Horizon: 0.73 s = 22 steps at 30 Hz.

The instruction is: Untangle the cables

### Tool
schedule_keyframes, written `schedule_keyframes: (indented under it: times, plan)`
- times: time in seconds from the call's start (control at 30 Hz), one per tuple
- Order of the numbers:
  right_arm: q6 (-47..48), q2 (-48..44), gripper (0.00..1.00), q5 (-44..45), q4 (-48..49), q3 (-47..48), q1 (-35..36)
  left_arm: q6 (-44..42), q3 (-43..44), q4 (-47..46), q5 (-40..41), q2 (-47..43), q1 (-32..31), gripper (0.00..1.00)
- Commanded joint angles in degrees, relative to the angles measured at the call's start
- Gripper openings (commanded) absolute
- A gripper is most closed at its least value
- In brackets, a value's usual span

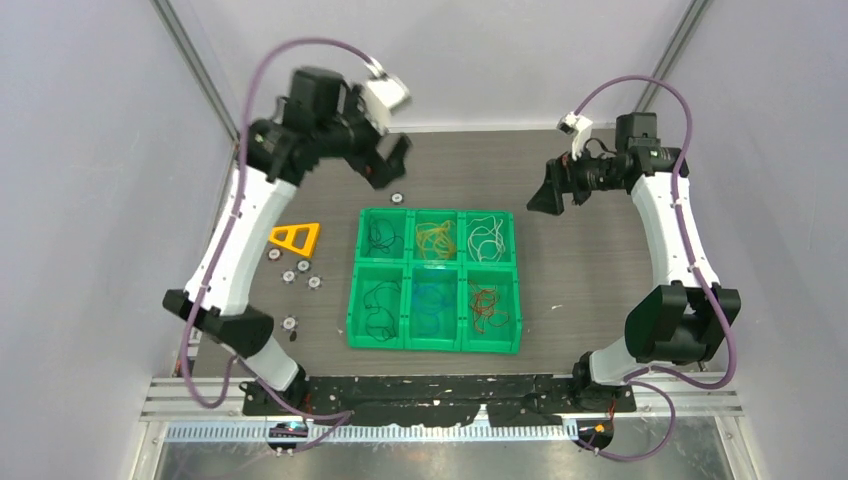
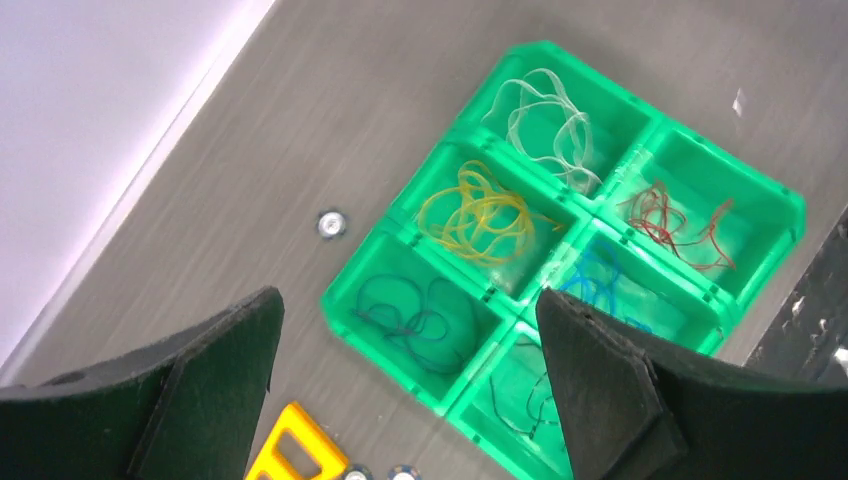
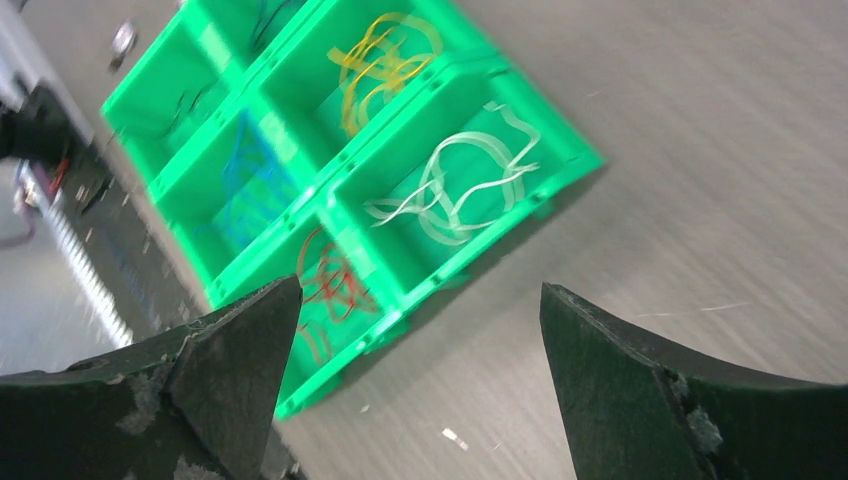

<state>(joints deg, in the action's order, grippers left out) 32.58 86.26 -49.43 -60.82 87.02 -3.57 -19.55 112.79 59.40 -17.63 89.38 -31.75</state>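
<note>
- Top external: a green six-compartment tray [image 1: 435, 211] sits mid-table with the cables sorted by colour.
  - Far row, left to right: black cables [image 1: 382, 237], yellow cables [image 1: 434, 238], white cables [image 1: 487, 238].
  - Near row, left to right: a second black bunch [image 1: 380, 303], blue cables [image 1: 432, 300], red cables [image 1: 488, 305].
  - That makes six bunches in five colours.
  - The left gripper [image 1: 385, 168] and right gripper [image 1: 550, 195] hang raised off the tray's far corners, holding nothing.
  - Left of the tray lies one orange triangle [image 1: 296, 238]. I count six white discs [image 1: 302, 266], one of them just beyond the tray's far edge.
- Left wrist: the left gripper's fingers [image 2: 215, 380] stand wide apart and empty, looking down on the tray.
- Right wrist: the right gripper's fingers [image 3: 620, 380] are likewise spread and empty, with the white bunch nearest.
- Judgement: the separating looks finished or nearly so. Each bunch lies loosely coiled on itself, so any further move would mean going down into one compartment and pinching a single strand.
</note>
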Motion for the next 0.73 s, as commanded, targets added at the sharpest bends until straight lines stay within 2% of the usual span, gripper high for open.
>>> schedule_keyframes:
  times: [0.0, 0.1, 0.2, 0.4, 0.57, 0.7]
  plan:
    - [-13.0, -0.9, 0.95, 3.1, 14.3, 2.1, -2.9, 9.3, 17.1, 14.9, -4.9, 8.9, 12.8, 1.0]
    - [-16.2, 0.9, 0.95, 5.8, 14.8, 2.4, -5.2, 10.1, 13.0, 11.5, 0.6, 7.0, 18.6, 1.0]
    - [-17.3, 2.3, 0.95, 8.2, 15.5, 1.2, -7.1, 12.1, 8.9, 11.0, -0.4, 6.1, 24.8, 1.0]
    - [-16.1, 3.0, 0.95, 14.8, 18.6, -5.6, -9.0, 13.1, -5.9, 7.0, -0.8, 1.8, 33.4, 0.99]
    - [-16.2, 4.1, 0.95, 16.3, 19.3, -6.4, -9.1, 14.2, -16.8, 2.7, -0.7, -1.1, 36.2, 1.0]
    - [-16.7, 5.5, 0.95, 16.8, 18.5, -2.6, -9.1, 14.1, -17.0, 1.4, 0.3, -1.1, 36.5, 1.0]
